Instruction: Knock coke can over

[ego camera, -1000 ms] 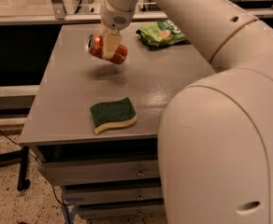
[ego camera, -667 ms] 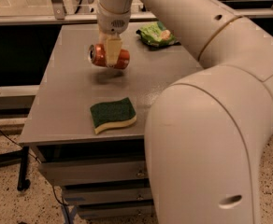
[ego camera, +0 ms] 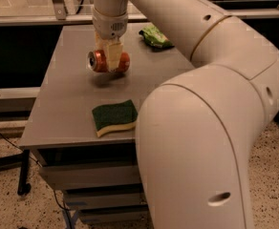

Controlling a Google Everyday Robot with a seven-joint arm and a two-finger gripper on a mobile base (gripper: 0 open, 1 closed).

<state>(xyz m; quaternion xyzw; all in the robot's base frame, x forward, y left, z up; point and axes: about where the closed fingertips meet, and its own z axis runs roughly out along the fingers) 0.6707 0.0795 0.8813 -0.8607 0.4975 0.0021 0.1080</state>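
The can (ego camera: 99, 61) lies on its side, its long axis running left to right across the far half of the desk (ego camera: 68, 113). Its silver top points left and its red body points right. The pincer (ego camera: 112, 67) comes down on it from above and is opening around its middle, with the near finger (ego camera: 113, 55) crossing the front of the red body. A dark shadow sits on the desk just under the can, so the can seems to hang slightly off the surface, though I cannot tell this for sure.

A green sponge (ego camera: 114, 117) lies flat near the desk's near edge, well apart from the can. A green bag (ego camera: 155, 37) lies at the far right. Below the desk top are drawers (ego camera: 87, 175), all closed, so their contents are hidden.
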